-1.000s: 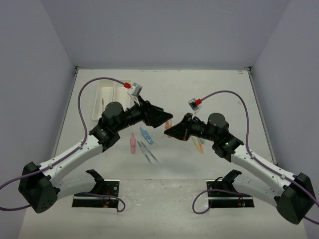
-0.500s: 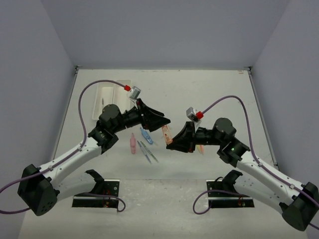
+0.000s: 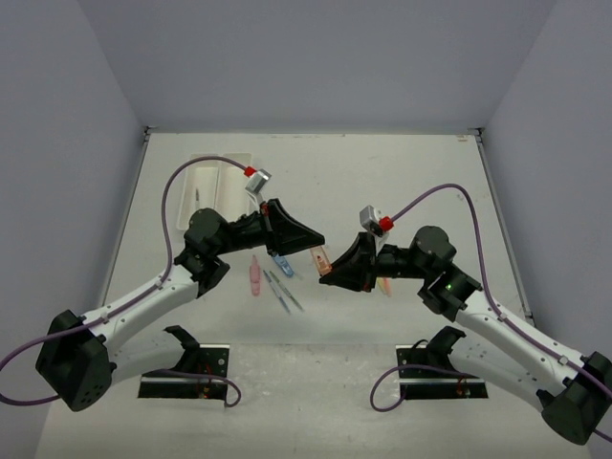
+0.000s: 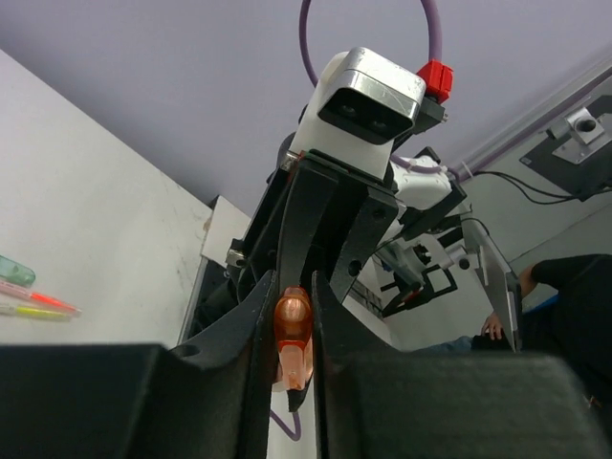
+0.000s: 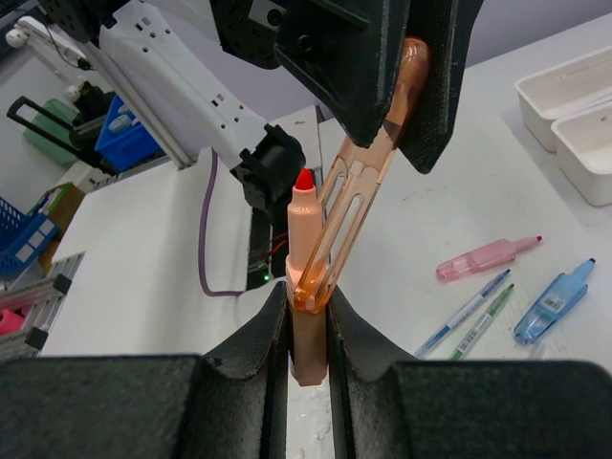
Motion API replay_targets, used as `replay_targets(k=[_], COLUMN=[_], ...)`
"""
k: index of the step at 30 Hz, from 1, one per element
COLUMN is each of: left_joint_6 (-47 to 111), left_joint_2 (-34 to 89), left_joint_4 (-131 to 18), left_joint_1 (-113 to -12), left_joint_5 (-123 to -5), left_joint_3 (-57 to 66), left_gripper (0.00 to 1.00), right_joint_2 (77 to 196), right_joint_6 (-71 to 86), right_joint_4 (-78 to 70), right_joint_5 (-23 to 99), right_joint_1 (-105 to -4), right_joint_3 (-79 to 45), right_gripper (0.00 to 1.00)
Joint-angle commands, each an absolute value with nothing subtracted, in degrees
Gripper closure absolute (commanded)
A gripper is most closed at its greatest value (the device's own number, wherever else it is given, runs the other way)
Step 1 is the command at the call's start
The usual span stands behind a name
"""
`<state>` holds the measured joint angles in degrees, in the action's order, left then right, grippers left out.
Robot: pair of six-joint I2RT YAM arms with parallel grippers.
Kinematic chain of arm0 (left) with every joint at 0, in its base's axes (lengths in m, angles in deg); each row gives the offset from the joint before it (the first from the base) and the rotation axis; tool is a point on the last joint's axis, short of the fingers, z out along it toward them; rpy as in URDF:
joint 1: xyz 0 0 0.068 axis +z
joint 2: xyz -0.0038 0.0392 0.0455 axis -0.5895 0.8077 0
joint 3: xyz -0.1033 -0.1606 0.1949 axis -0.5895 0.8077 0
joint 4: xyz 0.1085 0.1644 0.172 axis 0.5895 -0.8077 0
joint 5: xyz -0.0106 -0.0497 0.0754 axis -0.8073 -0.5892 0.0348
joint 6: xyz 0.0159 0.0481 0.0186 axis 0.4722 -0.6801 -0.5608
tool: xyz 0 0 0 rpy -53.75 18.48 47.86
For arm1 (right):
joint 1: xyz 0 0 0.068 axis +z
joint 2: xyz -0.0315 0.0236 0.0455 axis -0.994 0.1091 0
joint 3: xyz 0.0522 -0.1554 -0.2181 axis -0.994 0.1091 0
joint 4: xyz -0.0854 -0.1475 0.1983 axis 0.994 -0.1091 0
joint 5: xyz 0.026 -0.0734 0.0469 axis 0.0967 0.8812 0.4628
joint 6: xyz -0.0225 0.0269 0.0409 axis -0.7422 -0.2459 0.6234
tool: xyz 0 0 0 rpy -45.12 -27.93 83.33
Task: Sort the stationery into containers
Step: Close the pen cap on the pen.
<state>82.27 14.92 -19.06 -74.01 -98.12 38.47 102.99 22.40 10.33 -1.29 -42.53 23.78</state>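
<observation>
We see the right end effector [image 5: 308, 306] pinching the orange marker [image 5: 304, 239] upright, the left end effector [image 4: 293, 306] pinching its cap [image 5: 394, 120] just above the marker, likely to take the marker over before sorting

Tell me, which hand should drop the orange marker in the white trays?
Left hand, probably: it and the right hand both grip the orange marker, but the white trays lie on its side.
</observation>
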Motion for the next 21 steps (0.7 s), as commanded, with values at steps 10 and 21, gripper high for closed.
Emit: replay_targets(k=[10, 21], left_joint_6=[75.1, 68.8], left_joint_2=[9.9, 10.3], left_joint_4=[-24.0, -21.4], left_joint_1=[-73.8, -74.6], left_joint_5=[-94.9, -98.4], left_joint_3=[36.6, 37.5], left_gripper=[1.00, 1.00], right_joint_2=[104.9, 104.2], right_joint_6=[30.0, 39.7], right_joint_4=[11.3, 12.8], right_joint_5=[4.8, 6.9], right_joint_1=[-42.3, -41.6], right_joint_3=[19.9, 17.1], right_gripper=[1.00, 1.00])
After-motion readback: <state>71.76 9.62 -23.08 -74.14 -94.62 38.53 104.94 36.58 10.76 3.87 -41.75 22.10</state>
